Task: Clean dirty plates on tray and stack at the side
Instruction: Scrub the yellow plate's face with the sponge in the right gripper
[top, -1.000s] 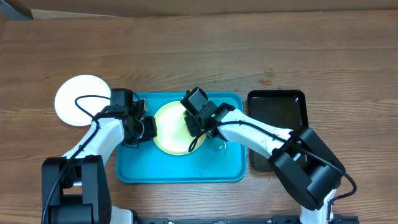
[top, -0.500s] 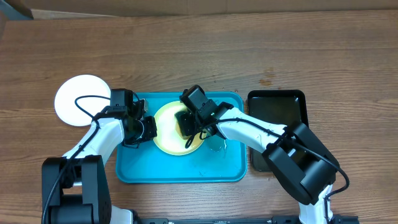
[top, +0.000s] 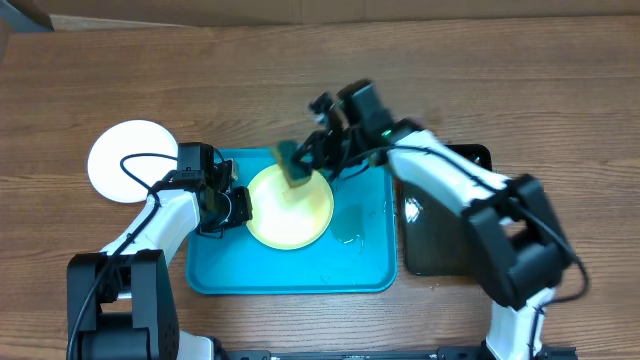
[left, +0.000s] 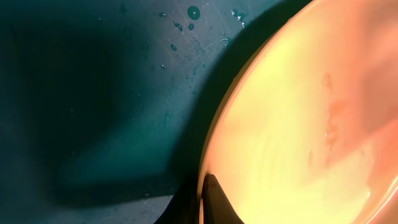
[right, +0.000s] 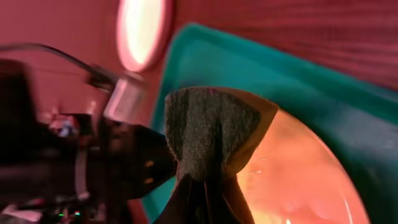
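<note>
Yellow plate (top: 290, 210) sits mid-frame on the blue tray (top: 260, 272). The left tool (top: 236, 207) is pinched on its left rim, prob to stop it sliding during scrubbing. The right tool (top: 312, 160) is clamped on a dark green sponge (top: 292, 168) over the plate's upper edge. It's too blurry to say if it touches.

White plate (top: 132, 162) lies on the counter (top: 500, 80) at upper left, off the tray, so I'd guess that's the stack spot. Black tray (top: 445, 250) is at right.

Left wrist cam shows faint orange smears (left: 329, 112) and water drops (left: 193, 11) that overhead misses. Right wrist cam shows the sponge folded in the pinch.
</note>
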